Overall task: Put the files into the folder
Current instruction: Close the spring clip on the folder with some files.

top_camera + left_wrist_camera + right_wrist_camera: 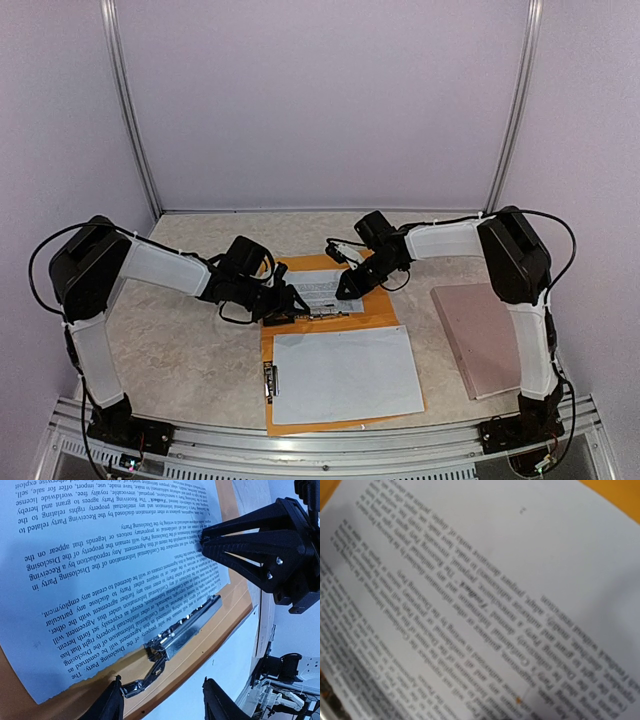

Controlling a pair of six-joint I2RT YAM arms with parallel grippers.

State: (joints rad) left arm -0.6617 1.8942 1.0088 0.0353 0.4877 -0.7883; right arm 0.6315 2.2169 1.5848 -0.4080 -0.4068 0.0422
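1. The folder [383,313] lies open and flat on the table [180,350], between the two arms, with its orange inside facing up.
2. The printed sheets [322,290] rest on the far half of the folder. The orange shows around their edges.
3. A blank white sheet [345,375] covers most of the near half of the folder.
4. A metal clip [187,627] sits on the orange surface just beside one edge of the printed sheets. Its wire lever points toward the left claw.
5. The left claw [278,303] is released. In its wrist view the two fingers [111,706] stand apart, low over the folder's edge, with the end of the clip's lever just beside one of them.
6. The right claw [343,290] is clenched, its fingers drawn together to a point. In the left wrist view that point rests on the top printed sheet, near the sheet's edge.
7. The right wrist view is filled with blurred lines of text, with orange showing at the upper corners.
8. A pinkish-brown board [480,335] lies flat on the table to the right, apart from the folder.
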